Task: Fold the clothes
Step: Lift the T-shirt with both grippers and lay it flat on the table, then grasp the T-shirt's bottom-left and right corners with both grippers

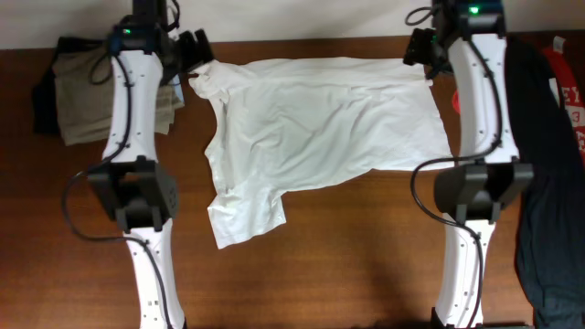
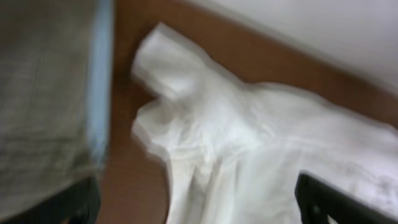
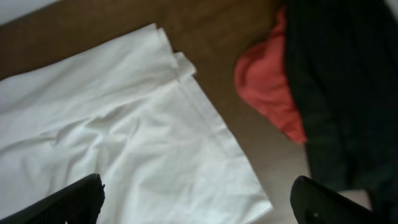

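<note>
A white T-shirt (image 1: 315, 132) lies spread on the brown table, one sleeve at the front left, collar end at the far left. My left gripper (image 1: 194, 53) is open above the shirt's far left corner; in the left wrist view (image 2: 199, 202) the bunched white fabric (image 2: 199, 124) lies between its fingers, not gripped. My right gripper (image 1: 422, 50) is open above the shirt's far right corner; the right wrist view (image 3: 196, 199) shows the shirt's hem corner (image 3: 180, 68) below it. A black garment (image 1: 548, 183) and a red one (image 3: 267, 87) lie at the right.
A folded khaki-beige garment (image 1: 87, 100) lies at the far left on a dark one (image 1: 44, 100); it fills the left side of the left wrist view (image 2: 43, 106). The table's far edge meets a white wall (image 1: 302, 18). Both arms reach in from the table's front edge.
</note>
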`<control>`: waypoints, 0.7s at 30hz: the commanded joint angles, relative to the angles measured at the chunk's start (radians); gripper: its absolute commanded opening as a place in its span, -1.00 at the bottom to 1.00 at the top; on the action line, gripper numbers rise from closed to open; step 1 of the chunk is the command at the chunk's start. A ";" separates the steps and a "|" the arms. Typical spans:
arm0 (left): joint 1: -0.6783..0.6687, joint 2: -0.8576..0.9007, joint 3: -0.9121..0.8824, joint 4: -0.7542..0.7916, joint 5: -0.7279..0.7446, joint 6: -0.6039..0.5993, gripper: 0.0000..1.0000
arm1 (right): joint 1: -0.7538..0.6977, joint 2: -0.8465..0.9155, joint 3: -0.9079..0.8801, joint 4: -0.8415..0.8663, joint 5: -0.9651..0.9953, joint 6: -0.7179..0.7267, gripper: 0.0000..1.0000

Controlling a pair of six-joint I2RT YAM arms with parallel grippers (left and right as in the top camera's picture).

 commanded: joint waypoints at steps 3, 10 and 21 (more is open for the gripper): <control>0.024 -0.364 0.066 -0.318 -0.111 0.034 0.98 | -0.016 -0.237 0.031 -0.121 -0.134 0.003 0.97; 0.024 -0.630 0.063 -0.534 -0.106 0.125 0.98 | -0.014 -0.494 0.023 -0.210 -0.281 0.009 0.97; 0.020 -1.093 -1.207 -0.260 0.024 0.139 0.55 | -0.016 -0.822 -0.842 -0.039 -0.190 -0.051 0.97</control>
